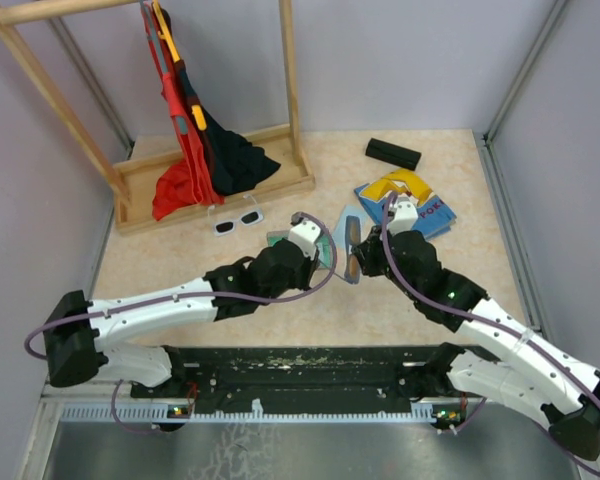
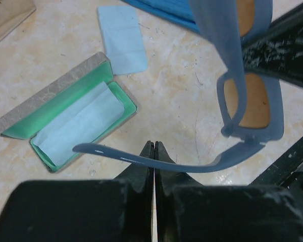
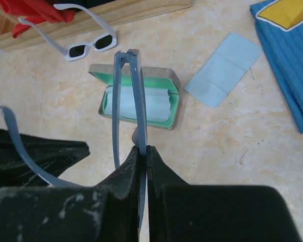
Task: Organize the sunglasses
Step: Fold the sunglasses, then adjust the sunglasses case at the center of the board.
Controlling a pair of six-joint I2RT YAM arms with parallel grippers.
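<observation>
Folding the grey sunglasses (image 2: 252, 103), right pincer (image 3: 141, 149) clamped on them and left pincer (image 2: 154, 147) on one temple (image 2: 101, 151), which I'd next swing inward.

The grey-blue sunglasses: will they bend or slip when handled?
The grey-blue sunglasses are probably light and springy: the thin temple curves across the shut left gripper. They may twist, as the right gripper pinches one narrow edge.

Robotics lab test cell, left arm (image 1: 160, 305) and right arm (image 1: 510, 335) on a rail (image 1: 300, 365), plain panel walls (image 1: 400, 60), beige tabletop (image 1: 180, 260)
</observation>
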